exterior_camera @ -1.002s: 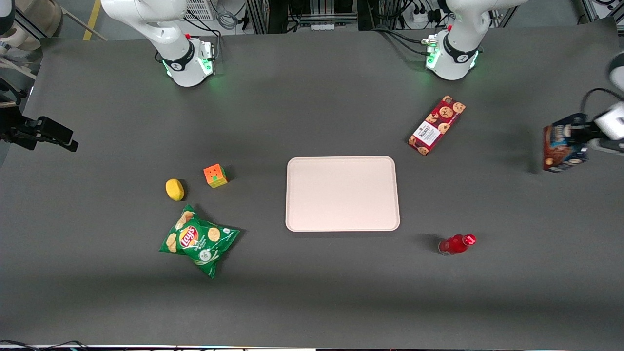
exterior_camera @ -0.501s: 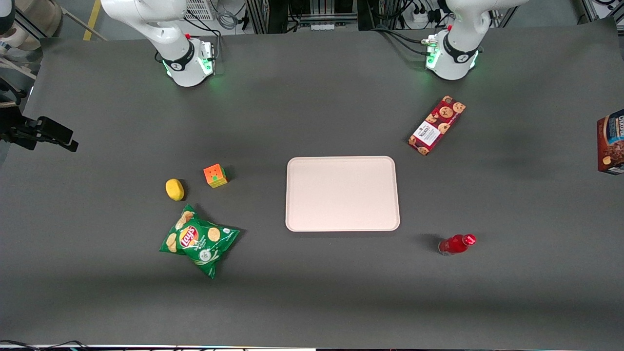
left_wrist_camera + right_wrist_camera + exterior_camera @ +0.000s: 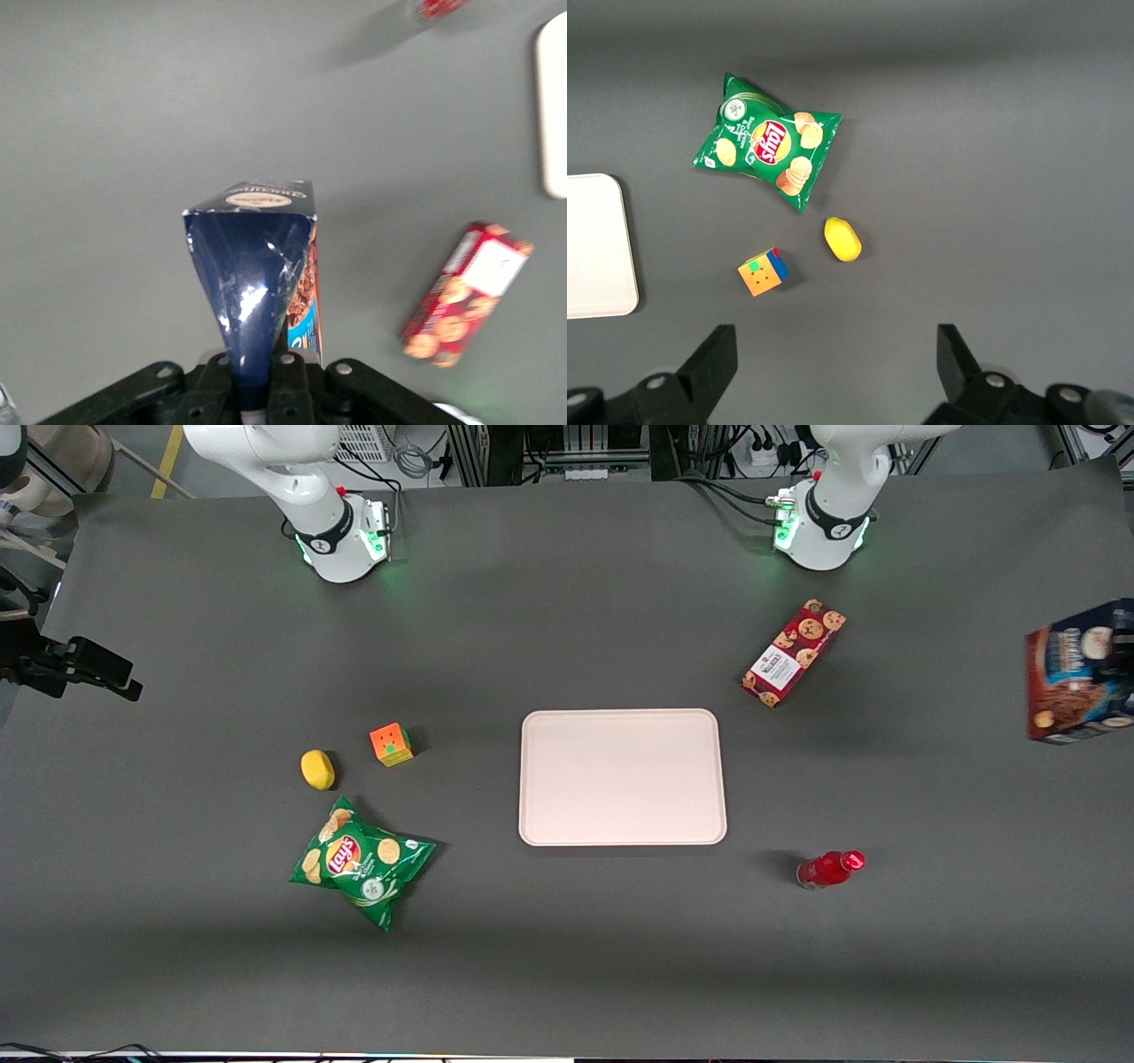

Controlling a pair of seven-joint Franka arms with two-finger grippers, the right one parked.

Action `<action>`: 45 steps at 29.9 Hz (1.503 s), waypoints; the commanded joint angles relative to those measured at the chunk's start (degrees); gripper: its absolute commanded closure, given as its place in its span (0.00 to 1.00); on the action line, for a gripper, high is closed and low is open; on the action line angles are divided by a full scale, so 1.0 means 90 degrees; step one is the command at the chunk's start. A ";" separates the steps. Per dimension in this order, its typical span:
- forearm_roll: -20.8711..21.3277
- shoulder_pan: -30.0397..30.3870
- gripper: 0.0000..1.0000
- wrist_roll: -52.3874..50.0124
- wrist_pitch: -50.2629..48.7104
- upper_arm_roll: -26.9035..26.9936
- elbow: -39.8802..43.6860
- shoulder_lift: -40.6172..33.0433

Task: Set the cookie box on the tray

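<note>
Both arms (image 3: 850, 487) are glossy white with black joint bands, green lights glowing at their bases and black cables trailing off. The pincer (image 3: 257, 390) is black, with visible silver screws.

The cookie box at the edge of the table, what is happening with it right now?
The left arm's hand is shut on the cookie box and holds it in the air at the working arm's end of the table. The tray in the middle has nothing on it yet, so the placing is not done. The red cookie box and the red bottle lie between the carried box and the tray, untouched.
</note>
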 commanded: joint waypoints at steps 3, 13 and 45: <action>-0.0120 0.0019 1.00 -0.2280 -0.0327 -0.1269 0.0272 -0.0024; -0.0491 -0.0030 1.00 -0.4742 0.0190 -0.2891 0.0408 0.0063; 0.1773 -0.0538 1.00 -0.7488 0.4263 -0.4426 -0.1496 0.1762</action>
